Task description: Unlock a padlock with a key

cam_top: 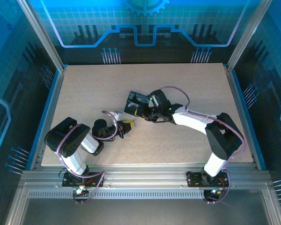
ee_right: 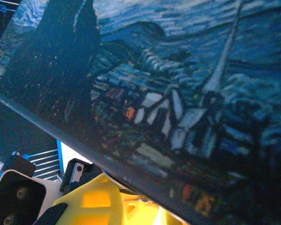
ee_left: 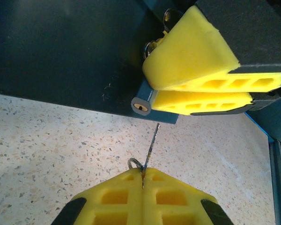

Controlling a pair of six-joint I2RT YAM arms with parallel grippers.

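In the left wrist view my left gripper (ee_left: 143,172) is shut on the key (ee_left: 151,147). The thin blade sticks up from the yellow fingers, with a small ring (ee_left: 135,163) beside them. The key's tip stops just below the padlock (ee_left: 145,99), slightly right of the round keyhole in its teal body. My right gripper (ee_left: 152,89) is shut on the padlock, with the shackle (ee_left: 166,18) glinting above its fingers. From the top camera the left gripper (cam_top: 127,124) and the right gripper (cam_top: 143,116) meet at mid-table.
A dark tin printed with a night sky (cam_top: 136,103) hangs right behind the padlock; its underside (ee_left: 75,47) and its printed face (ee_right: 178,84) loom close. The right gripper's yellow fingers (ee_right: 107,206) sit below it. Speckled tabletop (cam_top: 93,89) lies all around.
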